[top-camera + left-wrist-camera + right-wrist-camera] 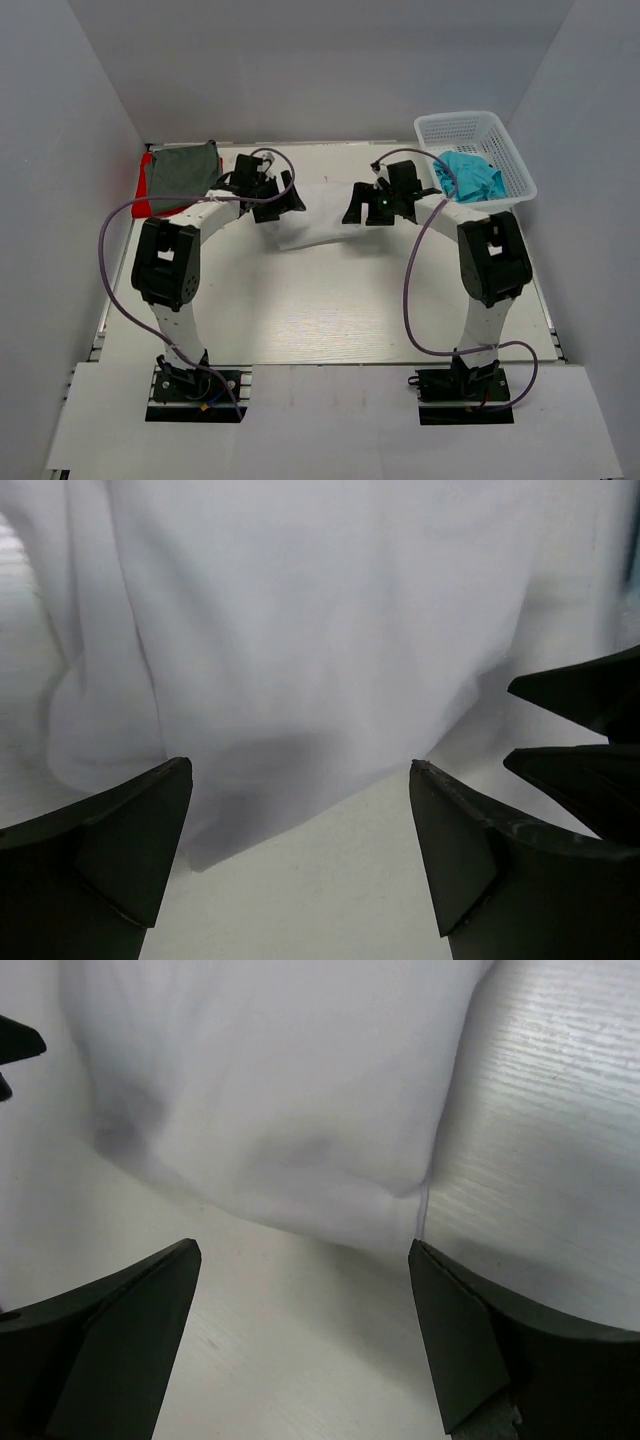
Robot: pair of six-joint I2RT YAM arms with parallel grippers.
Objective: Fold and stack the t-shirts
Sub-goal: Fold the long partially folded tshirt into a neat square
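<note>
- T-shirts: four, one of each colour, namely a white t-shirt [318, 228], a dark grey t-shirt [182, 170], a red t-shirt [146, 192] and a teal t-shirt [472, 178].
- Baskets: one white mesh basket [470, 126].
- Robot arms: two, the left arm [168, 265] and the right arm [492, 260].
- Grippers: two, the left gripper [300, 772] and the right gripper [305, 1250], each with two dark fingers.
- Purple cables: two, the left cable [104, 240] and the right cable [409, 290].
- Tables: one pale table [330, 320].

Shows only a strip of red t-shirt [143, 190] under dark grey t-shirt [182, 170]. Crops white t-shirt [320, 630] in both wrist views.
</note>
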